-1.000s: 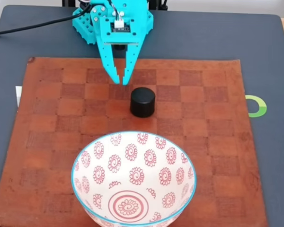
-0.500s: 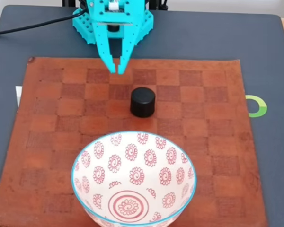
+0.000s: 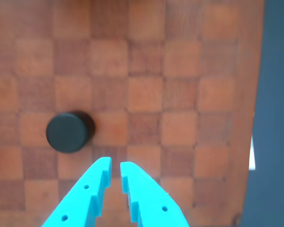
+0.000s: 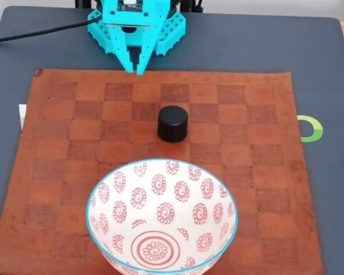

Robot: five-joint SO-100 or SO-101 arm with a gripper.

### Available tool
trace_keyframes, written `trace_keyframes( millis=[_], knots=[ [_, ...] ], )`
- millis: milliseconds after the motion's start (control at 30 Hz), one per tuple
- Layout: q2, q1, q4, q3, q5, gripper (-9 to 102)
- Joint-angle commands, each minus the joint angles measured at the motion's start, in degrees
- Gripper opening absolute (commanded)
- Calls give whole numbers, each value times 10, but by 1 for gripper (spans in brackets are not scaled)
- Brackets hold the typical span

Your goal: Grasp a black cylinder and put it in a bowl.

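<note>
In the wrist view, going left to right, the cylinder (image 3: 67,133) stands on the chequered mat (image 3: 180,71), off to the left of the gripper (image 3: 114,165), whose fingers sit nearly together with only a thin gap and hold nothing. From the fixed view the gripper (image 4: 134,70) hangs at the mat's far edge, the cylinder (image 4: 172,124) stands upright near the middle, apart from it, and the bowl (image 4: 161,216) waits just in front. To grasp well, I'd say the fingers need to spread wider than the cylinder, line up over it, then come down so they straddle it before closing.
</note>
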Motion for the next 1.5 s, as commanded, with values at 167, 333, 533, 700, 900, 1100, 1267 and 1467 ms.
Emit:
trace_keyframes(
  millis=[167,333,533,700,900,1100,1267,1467],
  knots=[
    [-147,-39,128,-171,-4,1],
    [-204,-76,154,-225,4,1],
    [-255,-134,152,-256,28,1],
    [-287,-179,144,-265,43,8],
    [-308,-225,132,-272,62,20],
    [-363,-240,103,-290,54,21],
    [-416,-241,74,-297,52,22],
    [-446,-240,65,-297,52,30]
  ],
)
